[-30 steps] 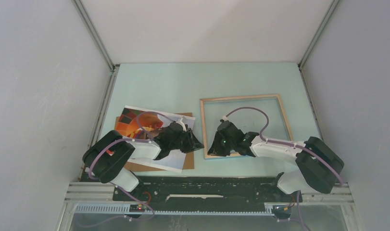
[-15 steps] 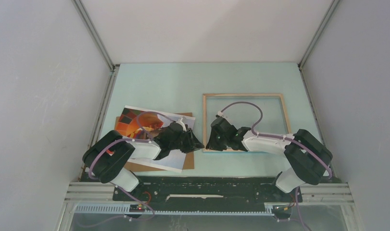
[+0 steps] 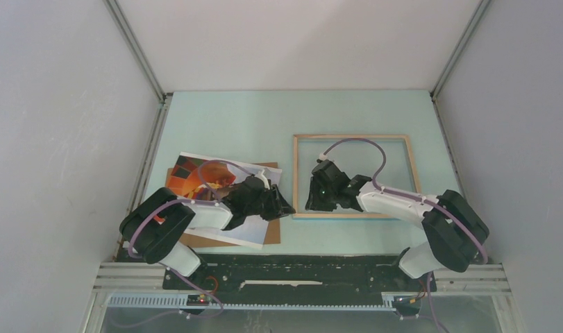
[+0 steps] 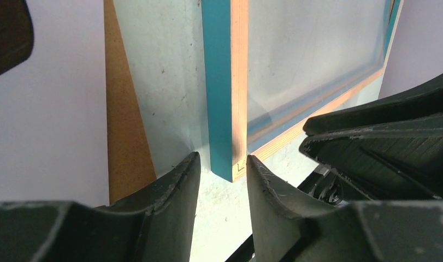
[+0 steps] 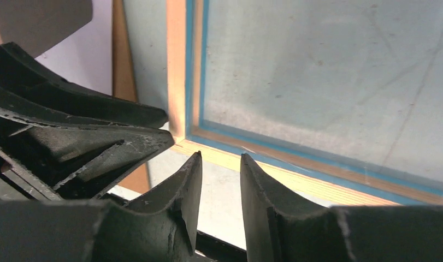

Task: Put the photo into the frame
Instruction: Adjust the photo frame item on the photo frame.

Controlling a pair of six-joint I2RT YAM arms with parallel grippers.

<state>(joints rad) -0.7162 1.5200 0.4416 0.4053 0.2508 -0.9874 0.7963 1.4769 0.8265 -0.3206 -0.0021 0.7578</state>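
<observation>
- Pale green table [image 3: 223, 118] with white walls on three sides. The frame [image 3: 350, 138] lies flat right of centre, wood back up, with no print in it.
- The photo [image 3: 187, 172] lies face up on a brown board [image 3: 272, 234] at the left, well outside the frame and partly under the left arm.
- Left tool [image 4: 223, 161]: jaws part-way apart, nothing between them. It sits low past the board's right edge, aimed at the frame's near-left corner.
- Right tool [image 5: 221, 159]: jaws part-way apart, empty, just over that same corner.
- Risk: both tools crowd one corner. A sideways move may knock them together or shove the frame.
- Risk: the photo is thin and lies flat. A pinch may catch the board too, or crease the print.
- Risk: a skewed photo may snag on the frame's inner edge.
</observation>
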